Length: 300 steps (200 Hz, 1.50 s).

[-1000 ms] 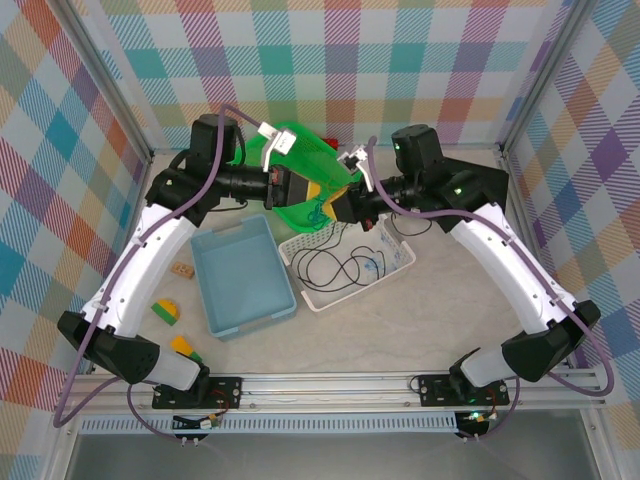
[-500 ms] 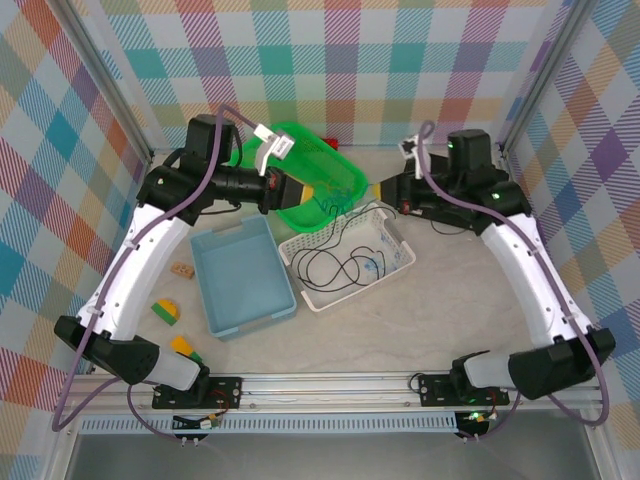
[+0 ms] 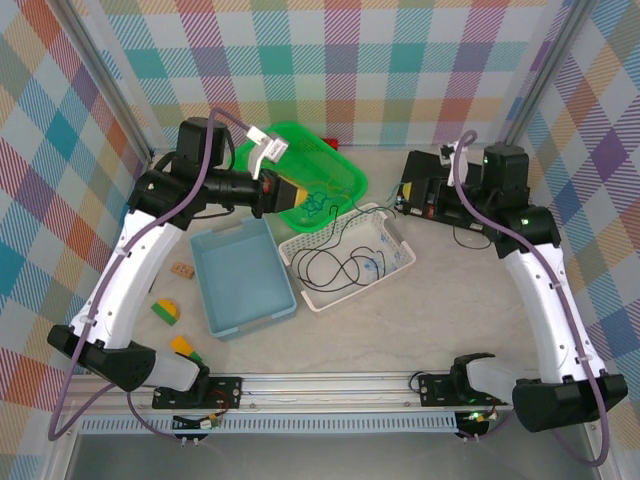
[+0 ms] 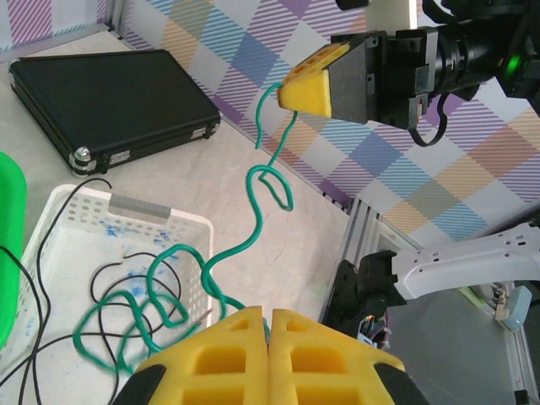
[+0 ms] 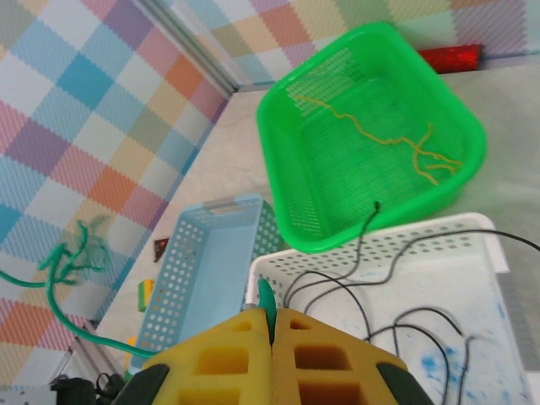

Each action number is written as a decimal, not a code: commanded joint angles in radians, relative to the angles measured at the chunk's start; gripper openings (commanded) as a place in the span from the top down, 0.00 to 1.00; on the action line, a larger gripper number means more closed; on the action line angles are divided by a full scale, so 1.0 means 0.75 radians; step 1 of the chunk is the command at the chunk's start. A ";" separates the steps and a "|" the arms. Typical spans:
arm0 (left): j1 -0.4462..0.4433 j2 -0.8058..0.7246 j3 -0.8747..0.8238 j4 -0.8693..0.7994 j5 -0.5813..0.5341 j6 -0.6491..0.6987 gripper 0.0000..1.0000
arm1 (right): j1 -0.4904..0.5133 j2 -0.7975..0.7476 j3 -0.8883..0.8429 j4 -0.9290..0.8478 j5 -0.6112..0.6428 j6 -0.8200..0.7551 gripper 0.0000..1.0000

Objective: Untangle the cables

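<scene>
Left gripper (image 4: pixel 268 317) was clamped shut on one end of the dark green cable (image 4: pixel 256 221), raised beyond the left end of the far edge of the white basket (image 3: pixel 405 256). The right gripper (image 4: pixel 305 91) was likewise closed on the other end, just past the right end of that same edge. Between them the strand hung in a slack, kinked line along the basket's far side, with a small loop partway. Near the left gripper, further coils trailed down toward the basket's inside (as far as the left wrist view showed, blurred there). The black cable (image 3: pixel 338 266) lay in loose rings on the basket's floor, one tail reaching over the far rim toward the green basket (image 5: pixel 283 169). That one sat just behind the white basket and held the yellow cable (image 5: pixel 375 131) on its own.

The wire looked very light and limp, soft enough to keep its kinks rather than spring straight. It also looked thin enough to slip out of a grip if tugged hard. Whether the green coils were hooked round the black rings could not be told. By my judgement, a hold near the end, as here, suited drawing it free. A fresh hold would belong just beside any snag, with slow pulls.
</scene>
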 commanded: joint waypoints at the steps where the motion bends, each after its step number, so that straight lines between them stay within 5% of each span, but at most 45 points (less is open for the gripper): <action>1: 0.017 -0.065 -0.009 -0.056 -0.003 0.024 1.00 | -0.067 -0.049 -0.049 -0.008 0.080 0.052 1.00; 67: 0.017 -0.094 -0.025 -0.086 -0.029 0.048 1.00 | -0.228 -0.107 -0.121 -0.053 0.243 0.154 1.00; 126: 0.022 -0.096 -0.029 -0.080 -0.026 0.059 1.00 | -0.265 -0.104 -0.142 -0.038 0.224 0.173 1.00; 206: 0.023 -0.086 -0.109 0.264 0.027 -0.115 1.00 | -0.264 -0.166 -0.292 0.326 -0.253 0.137 1.00; 235: 0.023 -0.066 -0.097 0.285 0.026 -0.116 1.00 | -0.265 -0.172 -0.282 0.309 -0.292 0.094 0.87; 272: 0.023 -0.057 -0.094 0.301 0.027 -0.118 1.00 | -0.264 -0.190 -0.243 0.268 -0.302 0.011 0.53; 300: 0.023 -0.060 -0.113 0.341 0.017 -0.148 1.00 | -0.262 -0.243 -0.243 0.179 -0.442 -0.158 0.43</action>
